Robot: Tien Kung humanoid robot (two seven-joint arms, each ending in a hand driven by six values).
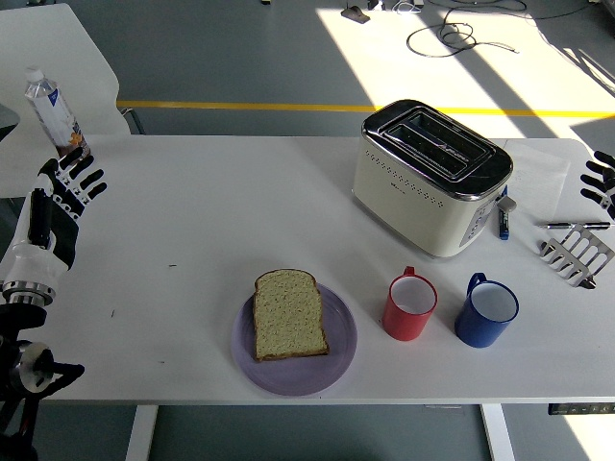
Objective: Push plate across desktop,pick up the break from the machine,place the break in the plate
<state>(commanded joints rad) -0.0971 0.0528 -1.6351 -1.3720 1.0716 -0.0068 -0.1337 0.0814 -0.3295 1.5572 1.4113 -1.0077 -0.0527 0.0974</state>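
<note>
The bread slice lies flat on the purple plate near the table's front edge, toaster beyond. Left hand hovers with fingers spread, holding nothing. Right hand sits at the frame edge; fingers spread.

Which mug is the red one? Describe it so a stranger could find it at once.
Start at the cream toaster on the table's right half. In front of it, near the table's front edge, stand two mugs side by side. The red mug is the left one, between the purple plate holding bread and the blue mug.
</note>
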